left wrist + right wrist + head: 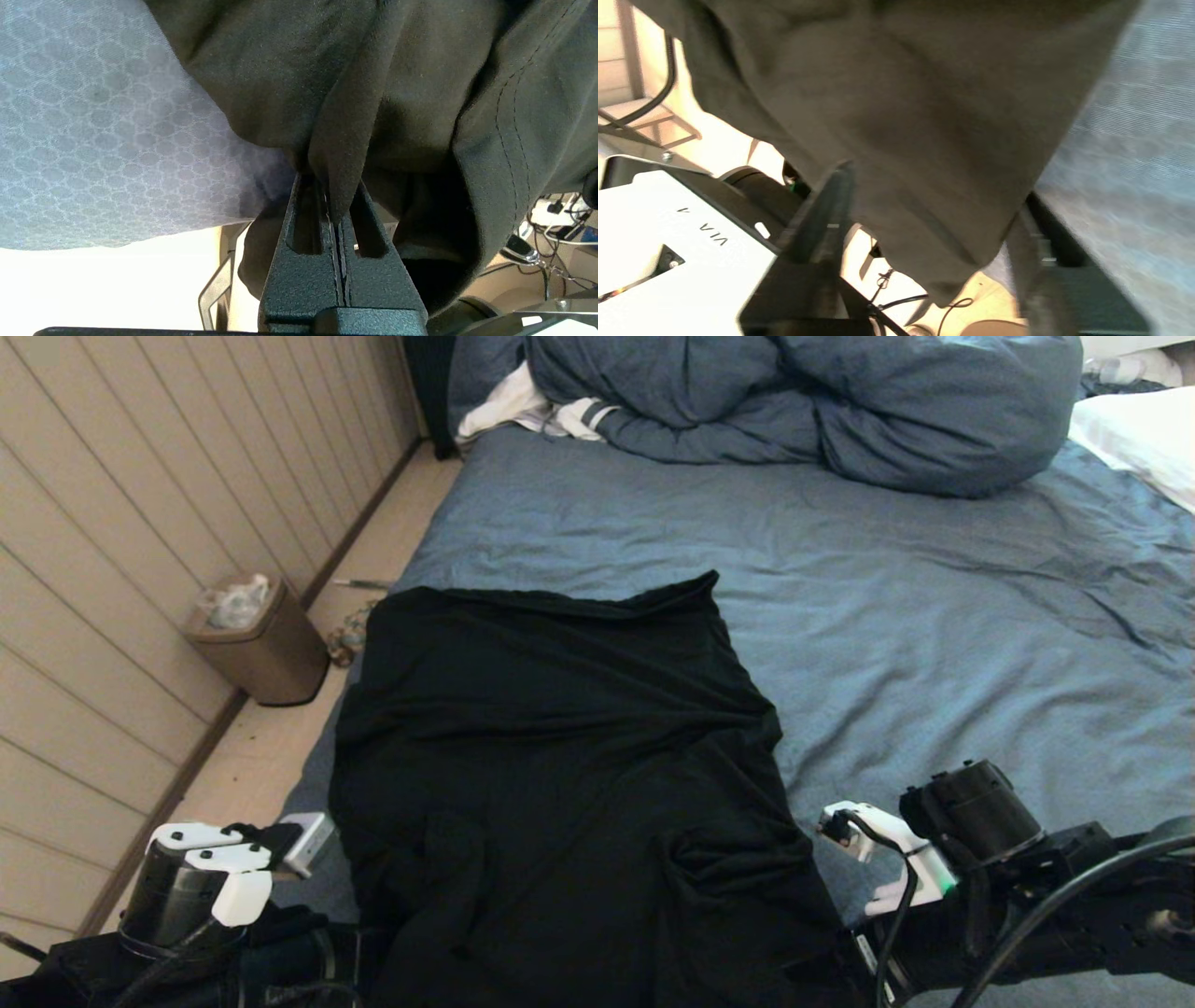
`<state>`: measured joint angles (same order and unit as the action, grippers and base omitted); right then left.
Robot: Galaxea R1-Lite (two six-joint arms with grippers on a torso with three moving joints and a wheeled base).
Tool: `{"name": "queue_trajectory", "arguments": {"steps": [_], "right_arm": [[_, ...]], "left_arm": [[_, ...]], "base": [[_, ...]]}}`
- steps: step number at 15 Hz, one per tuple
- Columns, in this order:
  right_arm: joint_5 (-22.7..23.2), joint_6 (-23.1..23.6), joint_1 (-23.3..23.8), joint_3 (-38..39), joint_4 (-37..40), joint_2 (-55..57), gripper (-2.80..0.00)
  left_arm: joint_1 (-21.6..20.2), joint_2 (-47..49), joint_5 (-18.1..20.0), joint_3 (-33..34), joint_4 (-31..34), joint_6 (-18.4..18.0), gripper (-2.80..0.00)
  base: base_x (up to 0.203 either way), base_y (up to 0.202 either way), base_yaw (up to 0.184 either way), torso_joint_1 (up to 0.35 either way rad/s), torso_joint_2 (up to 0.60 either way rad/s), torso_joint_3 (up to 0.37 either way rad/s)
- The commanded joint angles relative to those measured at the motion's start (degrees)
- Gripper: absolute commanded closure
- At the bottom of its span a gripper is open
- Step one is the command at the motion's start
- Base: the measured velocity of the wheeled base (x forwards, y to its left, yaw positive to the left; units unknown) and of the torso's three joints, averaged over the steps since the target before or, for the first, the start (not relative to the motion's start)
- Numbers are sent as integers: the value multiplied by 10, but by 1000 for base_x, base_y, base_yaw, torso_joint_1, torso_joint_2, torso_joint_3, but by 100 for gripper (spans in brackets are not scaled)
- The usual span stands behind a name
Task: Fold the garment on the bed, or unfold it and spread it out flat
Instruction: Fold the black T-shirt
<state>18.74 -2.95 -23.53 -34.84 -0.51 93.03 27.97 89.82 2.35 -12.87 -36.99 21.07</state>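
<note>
One end effector (337, 196) pinching black garment (560, 756)

Black letters "VIA" stand on a white robot panel (668, 252).

The bed (934, 616) bears the garment (560, 756) and duvet (840, 401).

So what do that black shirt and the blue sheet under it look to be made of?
The black shirt looks like soft, matte knit, probably cotton jersey: it drapes in limp folds and shows stitched hems. The blue sheet looks like a thin woven fabric, wrinkled, with a faint honeycomb print in the left wrist view.
</note>
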Motion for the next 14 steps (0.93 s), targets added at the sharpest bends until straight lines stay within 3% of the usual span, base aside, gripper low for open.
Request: {"name": "queue_trajectory", "arguments": {"steps": [1,5,9,14], "right_arm": [[5,-2,0,3,1,-2,0],[36,-13,0,21,2,-31,0],[37,-22,5,32,5,-69,0],[34,-19,9,71,31,-110,0]], "left_arm": [[0,-9,0,2,-1,1,0],[8,-82,2,-6,65,2,0],[19,-166,17,-70,230,4,0],[57,-173,29,-56,273,6,0]], "base": [[0,0,0,0,0,0],[0,0,0,0,0,0],[0,0,0,0,0,0],[0,0,0,0,0,0]]}}
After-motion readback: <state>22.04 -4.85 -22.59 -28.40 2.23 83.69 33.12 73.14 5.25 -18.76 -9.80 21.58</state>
